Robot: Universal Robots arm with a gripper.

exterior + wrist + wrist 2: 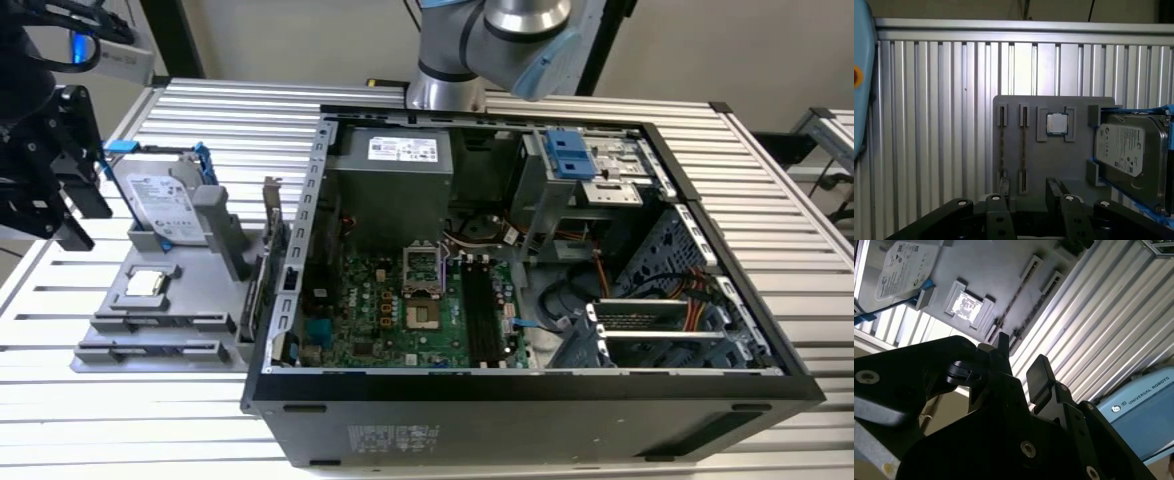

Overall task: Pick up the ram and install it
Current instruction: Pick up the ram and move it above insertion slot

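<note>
Gripper [1029, 194] hangs open at the edge of a grey plastic holder [1054, 160], its two black fingers [1004, 192] apart and holding nothing. Just past them two ram sticks [1002, 145] stand on edge in the holder's narrow slots, side by side, each a long, thin, dark strip. Beside them sits one square silver chip [1056, 123], then one hard drive [1121, 150] in a blue frame. One open computer case [534, 400] stands near the holder on the ribbed metal table [929, 125].

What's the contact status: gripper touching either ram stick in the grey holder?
Apart. The exterior view shows the gripper hanging clear of the ram sticks, ribbed metal table and the holder's edge between them.
</note>
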